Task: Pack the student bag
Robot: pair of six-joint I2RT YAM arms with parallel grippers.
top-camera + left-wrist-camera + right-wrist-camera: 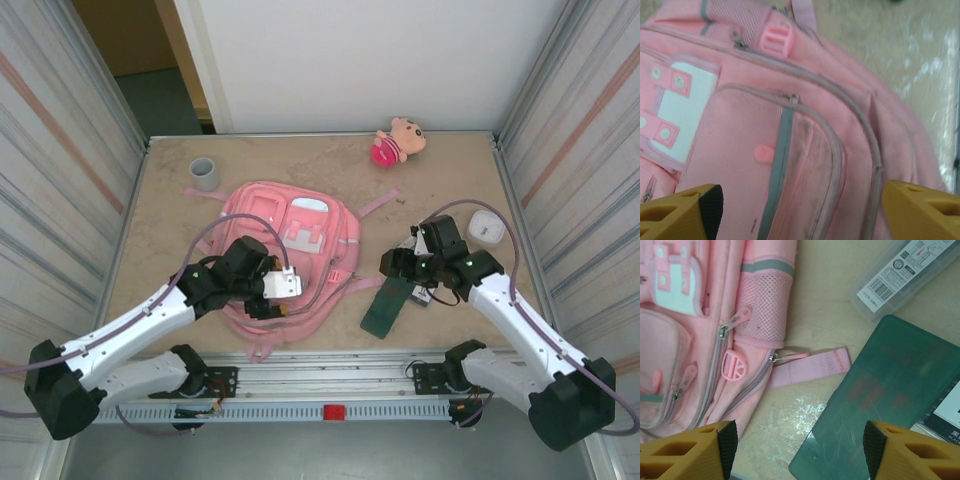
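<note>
The student bag (290,250) lies flat, front pockets up, left of the middle of the bench (450,180). Beyond it a grey cylinder (205,173) stands near the far left corner and a plush doll (397,141) lies at the far edge. A white box (486,229) sits toward the right edge. A green board (880,400) lies just right of the bag, its loose strap (810,367) reaching toward it, and a clear case (905,272) lies beyond. The left arm reaches over the bag's near part, left fingers (680,212) spread wide above a zipped pocket, gripping nothing. The right arm bends inward, right fingers (685,452) wide apart above bare bench and the board's corner, beside the bag.
</note>
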